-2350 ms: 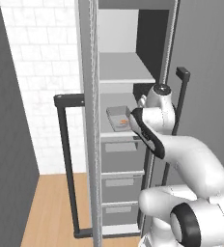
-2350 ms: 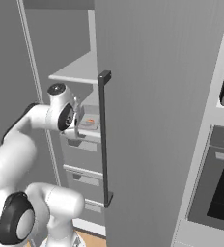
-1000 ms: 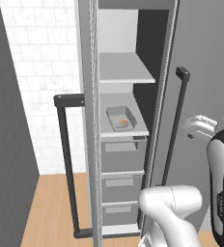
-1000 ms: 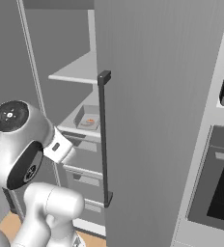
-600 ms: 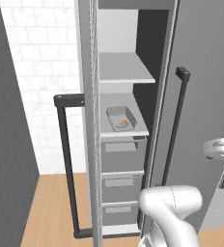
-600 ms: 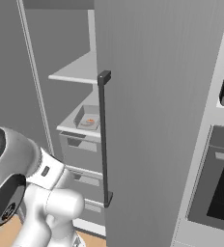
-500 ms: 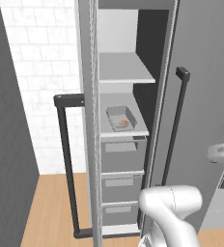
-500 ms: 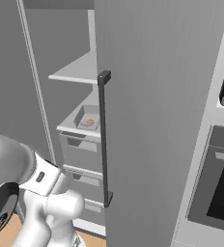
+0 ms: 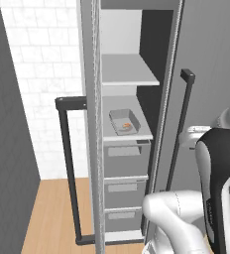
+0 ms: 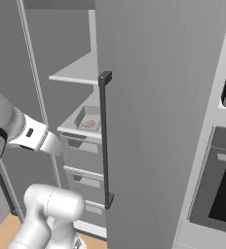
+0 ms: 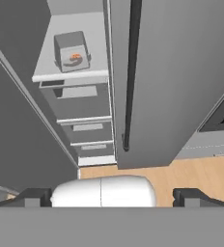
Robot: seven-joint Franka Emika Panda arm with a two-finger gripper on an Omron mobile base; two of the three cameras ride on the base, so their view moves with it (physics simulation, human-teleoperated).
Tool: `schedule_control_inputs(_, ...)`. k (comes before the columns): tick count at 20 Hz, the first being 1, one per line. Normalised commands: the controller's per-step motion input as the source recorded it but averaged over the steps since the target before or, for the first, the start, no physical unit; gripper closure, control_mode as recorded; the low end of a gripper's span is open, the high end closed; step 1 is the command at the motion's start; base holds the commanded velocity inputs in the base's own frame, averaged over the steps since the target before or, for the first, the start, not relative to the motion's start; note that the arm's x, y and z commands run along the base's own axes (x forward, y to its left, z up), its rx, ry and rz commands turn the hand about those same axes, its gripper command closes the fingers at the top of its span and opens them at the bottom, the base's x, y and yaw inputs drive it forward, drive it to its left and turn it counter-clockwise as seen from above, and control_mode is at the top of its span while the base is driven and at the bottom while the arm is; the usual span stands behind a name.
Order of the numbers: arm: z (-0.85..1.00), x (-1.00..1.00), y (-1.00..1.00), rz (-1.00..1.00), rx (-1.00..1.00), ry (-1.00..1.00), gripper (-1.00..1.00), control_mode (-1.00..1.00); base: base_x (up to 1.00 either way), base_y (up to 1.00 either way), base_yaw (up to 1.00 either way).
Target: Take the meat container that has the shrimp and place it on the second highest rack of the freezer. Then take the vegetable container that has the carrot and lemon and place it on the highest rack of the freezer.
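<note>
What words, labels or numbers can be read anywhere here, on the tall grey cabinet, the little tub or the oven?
None: no picture shows readable text.
The freezer, its shelves and drawer fronts are plain grey.
The meat container is clear and unlabelled; only an orange shrimp lies in it.
The oven has a round knob, but any mark on it is too small to read.

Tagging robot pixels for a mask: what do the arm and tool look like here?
Glossy white rounded arm links with dark grey-black joint sections, one broad black band on the upper link. The tool has two small dark blocky finger tips. No cables or markings visible.
</note>
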Motion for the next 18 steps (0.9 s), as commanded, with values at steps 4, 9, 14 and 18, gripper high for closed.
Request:
schedule_control_inputs(4, -0.36, 0.32, -0.1, 0.0, 0.04, -0.02, -1.0, -1.0, 0.0, 0.0, 0.0)
schedule_control_inputs(9, -0.2, 0.02, 0.0, 0.0, 0.03, -0.01, -1.0, -1.0, 0.0, 0.0, 0.0)
schedule_control_inputs(14, -0.02, 0.0, 0.0, 0.0, 0.0, 0.0, -1.0, -1.0, 0.0, 0.0, 0.0)
schedule_control_inputs(18, 0.0, -0.03, 0.0, 0.0, 0.0, 0.0, -1.0, 1.0, -0.28, 0.0, 0.0)
